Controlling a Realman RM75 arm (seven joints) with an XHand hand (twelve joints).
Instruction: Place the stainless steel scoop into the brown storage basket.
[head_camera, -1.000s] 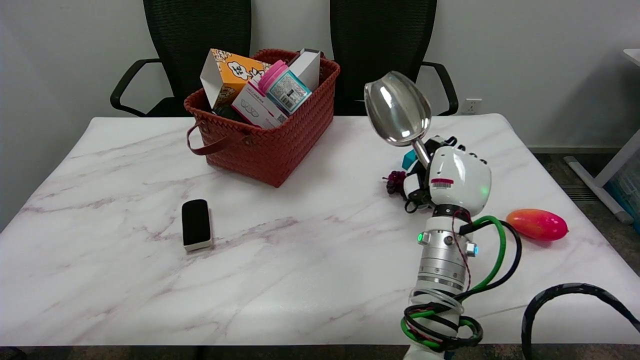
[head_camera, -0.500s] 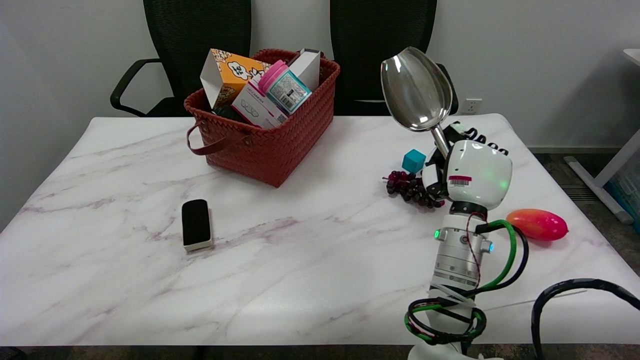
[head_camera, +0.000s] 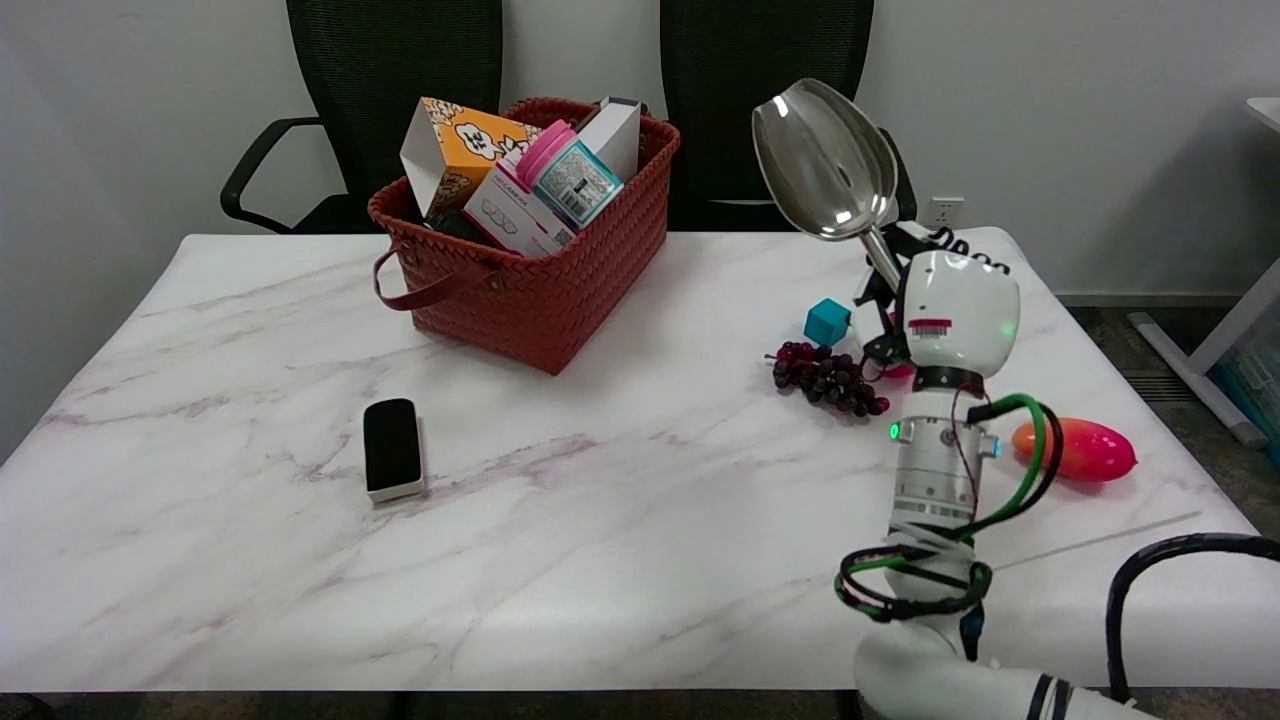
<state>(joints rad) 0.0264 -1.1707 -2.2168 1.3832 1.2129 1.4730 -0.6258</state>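
1. Head view, right of centre: the right hand (head_camera: 950, 305) is raised above the marble table (head_camera: 600, 560), its white back facing the camera, and it grips the thin handle of the stainless steel scoop (head_camera: 825, 160). How the fingers wrap the handle is hidden behind the hand.
2. The scoop stands nearly upright in the upper right-centre of the frame, bowl uppermost and tilted a little to the left, its hollow side facing the camera. It is in the air, clear of the table and well to the right of the brown storage basket (head_camera: 560, 290).
3. The basket sits on the table in the upper centre-left, its strap handle hanging on its left side. It holds an orange carton (head_camera: 450, 150), a white box (head_camera: 515, 215), a pink-lidded jar (head_camera: 570, 175) and a white-and-grey box (head_camera: 615, 135).
4. Just left of the hand lie a teal cube (head_camera: 826, 322) and a bunch of dark grapes (head_camera: 830, 377), close together.
5. A mango (head_camera: 1085, 450) lies to the right of the wrist.
6. A black whiteboard eraser (head_camera: 392, 448) lies at centre-left, apart from everything else.
7. Two black office chairs (head_camera: 395, 80) stand behind the table.
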